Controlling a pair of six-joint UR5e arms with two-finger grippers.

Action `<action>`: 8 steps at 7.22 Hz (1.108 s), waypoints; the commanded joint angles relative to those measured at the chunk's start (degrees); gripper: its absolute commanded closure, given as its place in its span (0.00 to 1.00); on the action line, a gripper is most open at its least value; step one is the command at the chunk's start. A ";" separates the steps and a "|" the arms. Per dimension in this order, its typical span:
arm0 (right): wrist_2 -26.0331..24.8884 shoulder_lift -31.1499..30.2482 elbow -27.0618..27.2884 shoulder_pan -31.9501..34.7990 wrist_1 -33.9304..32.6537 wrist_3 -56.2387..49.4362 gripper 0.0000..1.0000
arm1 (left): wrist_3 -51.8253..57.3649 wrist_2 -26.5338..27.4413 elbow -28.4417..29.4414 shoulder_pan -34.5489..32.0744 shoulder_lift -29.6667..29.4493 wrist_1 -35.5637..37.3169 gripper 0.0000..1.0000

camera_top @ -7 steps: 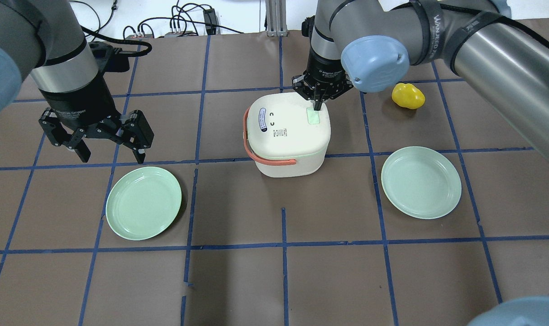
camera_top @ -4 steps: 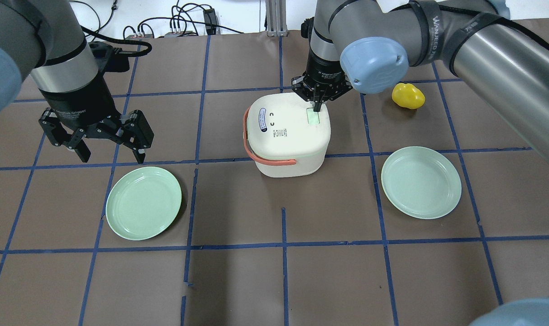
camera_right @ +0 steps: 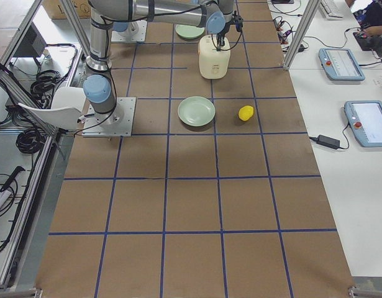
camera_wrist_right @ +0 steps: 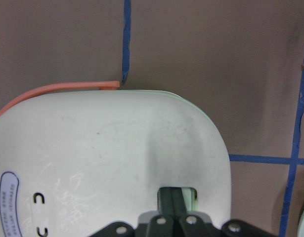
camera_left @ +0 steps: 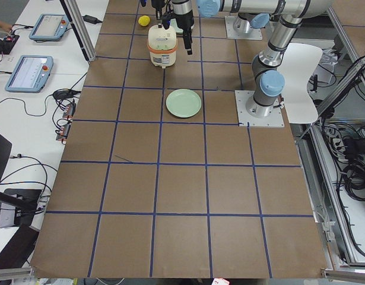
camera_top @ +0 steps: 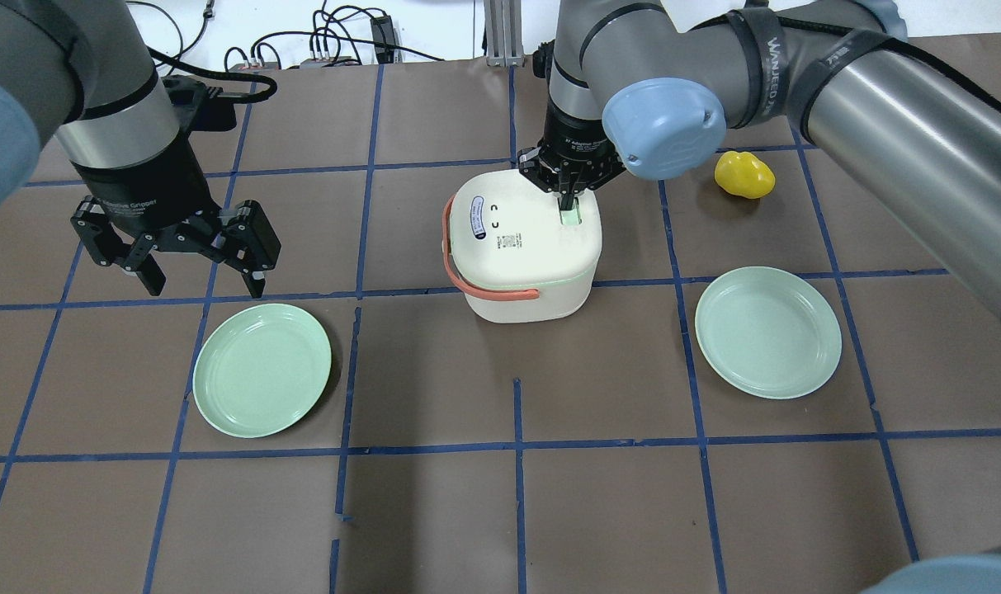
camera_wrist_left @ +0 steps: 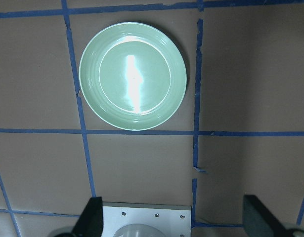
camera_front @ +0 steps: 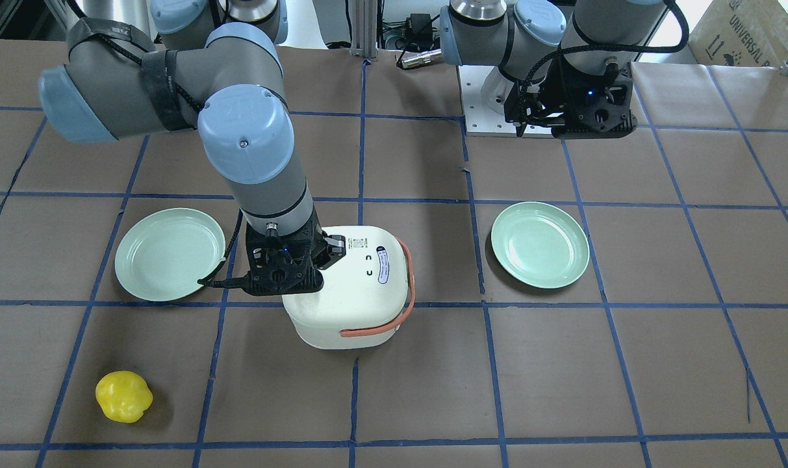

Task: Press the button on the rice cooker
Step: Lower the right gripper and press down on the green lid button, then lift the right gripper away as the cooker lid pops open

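The white rice cooker point(camera_top: 521, 247) with a salmon handle stands mid-table; it also shows in the front view point(camera_front: 355, 286). Its pale green button point(camera_top: 573, 218) sits in a recess on the lid's right side. My right gripper point(camera_top: 566, 203) is shut, points straight down, and its tips rest on the button. In the right wrist view the closed fingers point(camera_wrist_right: 172, 200) sit inside the green recess point(camera_wrist_right: 190, 195). My left gripper point(camera_top: 205, 289) is open and empty, well to the left of the cooker. It hovers above the table.
A green plate point(camera_top: 262, 369) lies front left, just below my left gripper. A second green plate point(camera_top: 768, 332) lies front right. A yellow object point(camera_top: 744, 175) lies to the right of the cooker. Cables run along the table's far edge.
My right arm has shifted a little to the left, and its shut fingertips have moved further onto the button. The left arm and the cooker have not moved.
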 commanded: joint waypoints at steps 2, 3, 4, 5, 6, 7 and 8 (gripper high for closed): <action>-0.01 -0.95 -5.59 -0.69 5.24 -0.20 0.66 | -0.03 -0.05 0.00 0.00 0.00 0.02 0.00; -0.45 -0.87 -10.85 -0.95 11.90 -0.11 0.45 | -0.03 -0.05 0.00 0.00 0.00 0.02 0.00; -0.97 -1.04 -16.47 -1.04 17.53 -0.81 0.01 | -0.03 -0.05 0.00 0.00 0.00 0.02 0.00; -1.06 -1.39 -19.74 -1.13 20.81 -0.90 0.00 | -0.03 0.04 0.09 0.00 0.00 -0.07 0.00; -1.15 -1.57 -20.65 -1.31 22.84 -0.99 0.00 | -0.03 0.04 0.00 0.00 0.00 0.02 0.00; -1.41 -2.79 -20.48 -1.74 23.12 -2.12 0.00 | -0.03 0.04 0.00 0.00 0.00 -0.07 0.00; -1.50 -4.98 -19.96 -3.23 24.00 -5.53 0.00 | 0.05 -0.05 0.00 0.00 0.00 0.02 0.00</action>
